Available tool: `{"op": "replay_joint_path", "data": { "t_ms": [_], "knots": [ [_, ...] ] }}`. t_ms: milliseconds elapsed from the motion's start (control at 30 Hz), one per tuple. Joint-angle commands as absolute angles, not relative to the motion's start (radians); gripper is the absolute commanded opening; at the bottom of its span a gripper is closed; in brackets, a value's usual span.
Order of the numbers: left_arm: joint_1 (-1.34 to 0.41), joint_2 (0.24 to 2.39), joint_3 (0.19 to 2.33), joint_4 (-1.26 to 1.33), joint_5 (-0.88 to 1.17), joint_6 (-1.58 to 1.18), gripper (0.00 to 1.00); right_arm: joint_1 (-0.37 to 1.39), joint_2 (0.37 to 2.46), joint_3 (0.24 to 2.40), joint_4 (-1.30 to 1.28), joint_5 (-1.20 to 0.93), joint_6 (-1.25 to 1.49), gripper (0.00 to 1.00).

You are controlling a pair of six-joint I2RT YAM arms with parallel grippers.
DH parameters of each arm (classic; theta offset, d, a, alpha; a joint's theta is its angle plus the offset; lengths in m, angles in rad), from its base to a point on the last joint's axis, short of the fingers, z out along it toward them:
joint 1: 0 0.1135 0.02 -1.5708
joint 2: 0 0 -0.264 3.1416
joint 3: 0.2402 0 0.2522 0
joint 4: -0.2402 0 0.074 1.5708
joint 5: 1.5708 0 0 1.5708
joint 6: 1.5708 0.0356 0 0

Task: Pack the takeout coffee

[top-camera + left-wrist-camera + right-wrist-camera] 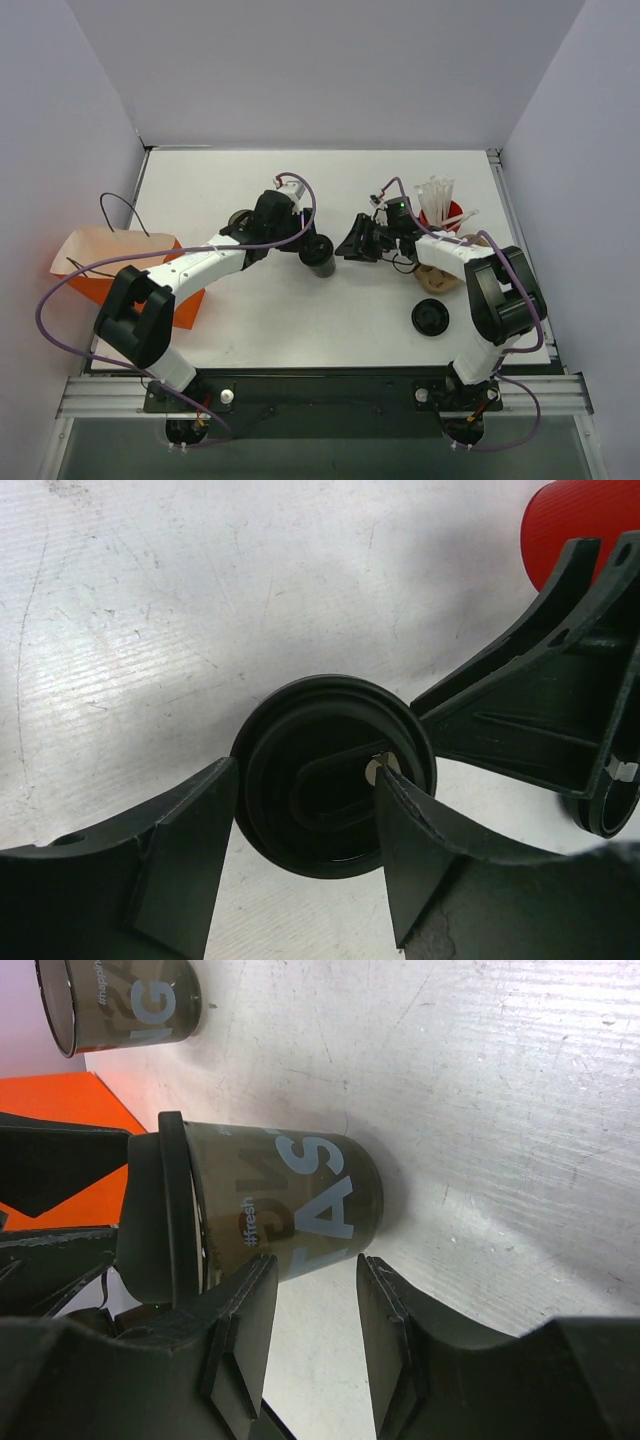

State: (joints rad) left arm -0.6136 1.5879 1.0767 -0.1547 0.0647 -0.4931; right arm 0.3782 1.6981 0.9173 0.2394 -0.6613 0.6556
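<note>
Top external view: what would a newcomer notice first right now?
Both grippers crowd the takeout coffee in the centre: the left gripper flanks its black lid, the right gripper faces it open. Next, the orange bag at the left edge and a red cup of white sticks far right.

Left end effector [305,790] and right end effector [316,1275] flank the takeout coffee [321,257] — near table [300,312] open.

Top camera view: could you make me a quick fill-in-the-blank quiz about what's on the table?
The coffee cup wears a ___ lid.
The pot holding the white sticks is ___.
The paper bag on the left is ___.
Missing words: black, red, orange.
</note>
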Motion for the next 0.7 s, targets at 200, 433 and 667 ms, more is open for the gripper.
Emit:
{"op": "replay_joint_path", "data": {
  "t_ms": [200,433,667],
  "knots": [
    [-0.624,1.578,1.123,-0.161,0.113,-0.495,0.67,0.354,1.606,0.920,0.167,-0.606,0.630,0.38],
    [-0.624,1.572,1.169,-0.189,0.114,-0.491,0.66,0.344,1.549,0.936,0.048,-0.529,0.586,0.38],
    [-0.624,1.554,1.197,-0.238,0.087,-0.468,0.69,0.334,1.534,0.945,0.014,-0.514,0.572,0.38]
  ]
}}
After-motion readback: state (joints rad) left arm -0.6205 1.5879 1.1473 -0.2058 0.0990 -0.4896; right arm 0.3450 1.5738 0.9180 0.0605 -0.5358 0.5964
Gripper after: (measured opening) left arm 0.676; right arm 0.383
